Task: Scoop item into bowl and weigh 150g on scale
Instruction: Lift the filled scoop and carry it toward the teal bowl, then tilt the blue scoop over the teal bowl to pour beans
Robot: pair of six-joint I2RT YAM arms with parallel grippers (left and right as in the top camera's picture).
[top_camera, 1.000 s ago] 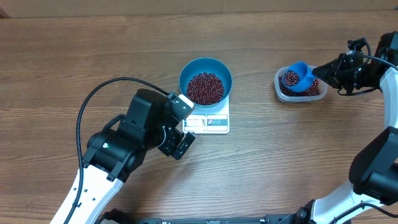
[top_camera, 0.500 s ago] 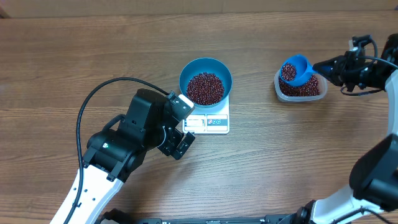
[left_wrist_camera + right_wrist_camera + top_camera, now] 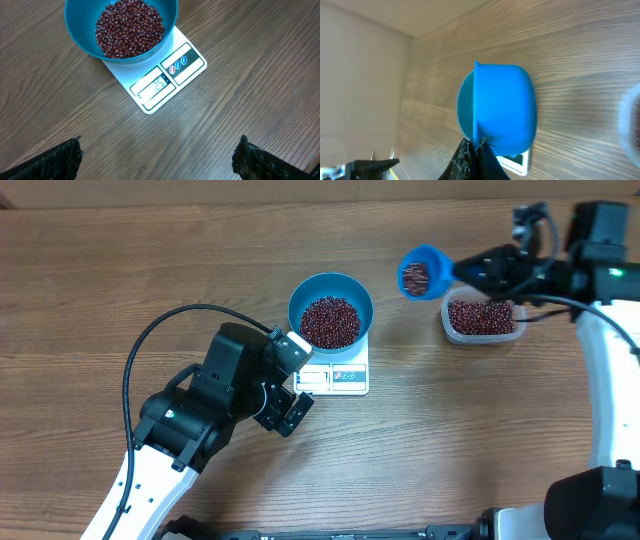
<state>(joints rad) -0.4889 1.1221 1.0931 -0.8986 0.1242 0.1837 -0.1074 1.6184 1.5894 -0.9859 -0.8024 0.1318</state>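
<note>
Pressed together on the handle of the small bright-blue plastic scoop point(image 3: 417, 275) of dark red-brown beans point(image 3: 415, 278), the right pincer point(image 3: 492, 268) holds it just right of, and slightly beyond, the teal-blue round bowl point(image 3: 331, 285) on the flat white scale point(image 3: 345, 377), handle running left-right; the left pincer point(image 3: 288, 413) hangs spread wide near the scale.

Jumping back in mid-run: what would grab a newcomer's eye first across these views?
The bright blue scoop, loaded with beans, hangs in the air in the right fingers, between the clear tub and the teal bowl. At the table's centre, that bowl sits on the white scale, heaped with dark red beans. The left fingers are spread wide just in front of the scale.
</note>
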